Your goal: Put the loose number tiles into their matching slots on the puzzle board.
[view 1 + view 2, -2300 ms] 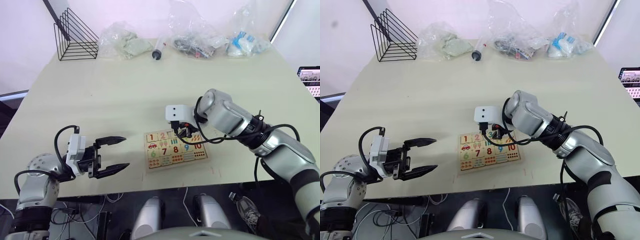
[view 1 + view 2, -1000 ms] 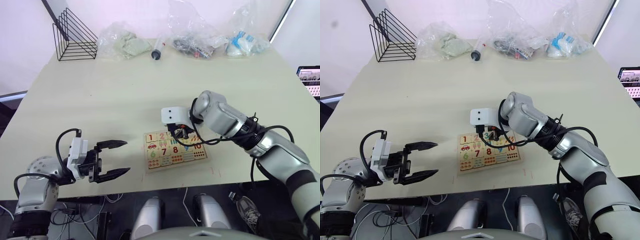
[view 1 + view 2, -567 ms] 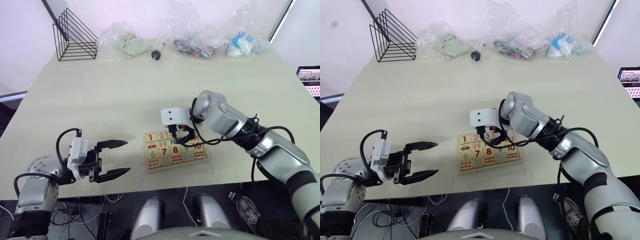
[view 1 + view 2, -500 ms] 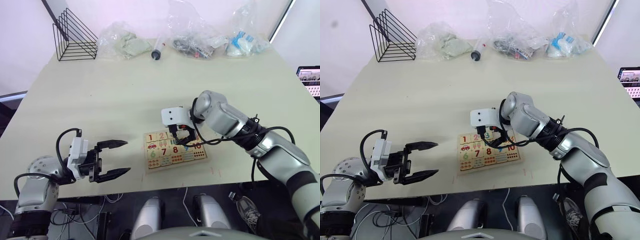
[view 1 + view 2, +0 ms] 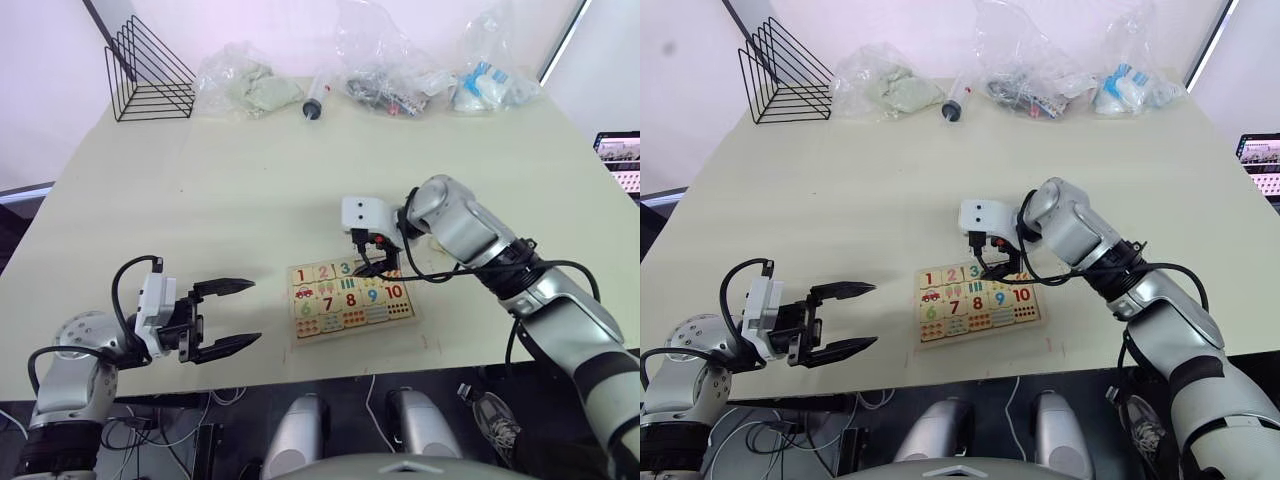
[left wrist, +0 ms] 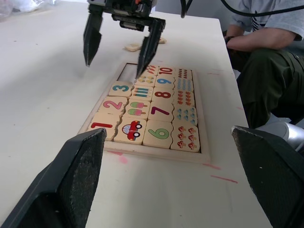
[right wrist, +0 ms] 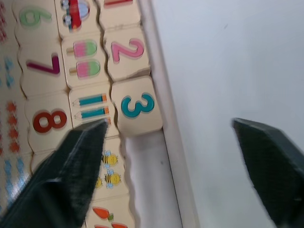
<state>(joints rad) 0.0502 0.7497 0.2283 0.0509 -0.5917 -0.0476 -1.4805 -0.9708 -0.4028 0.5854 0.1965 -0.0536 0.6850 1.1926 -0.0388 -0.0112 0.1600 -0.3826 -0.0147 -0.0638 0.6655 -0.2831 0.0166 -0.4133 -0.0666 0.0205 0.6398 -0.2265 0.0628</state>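
On my left side, the left gripper (image 5: pixel 226 314) hung over the near part of the table (image 5: pixel 230 190), fingers spread wide with nothing between them, well apart from the puzzle board (image 5: pixel 350 298). The board lay flat near the front edge, a little right of centre. From the left wrist camera I read its tiles: 1, 2 and 3 along the far row, then picture tiles, then 6, 7, 8, 9 and 10, then dotted tiles. The 3 tile (image 7: pixel 138 107) sat in the rim row, and next to it the bare slots (image 7: pixel 145 159) showed pale wood where tiles were missing.

Right of that, the right gripper (image 6: pixel 118 47) hovered just above the board's far end, fingers parted and gripping nothing; one fingertip pointed down near the open slot, the other hung outside the rim. Two loose tiles (image 6: pixel 134 46) lay on the table just beyond the board.

Along the back edge I saw a black wire rack (image 5: pixel 148 73), clear plastic bags (image 5: pixel 245 80) and a syringe (image 5: pixel 317 99). In the left wrist camera a person's arm (image 6: pixel 259 38) rested at the table's side.
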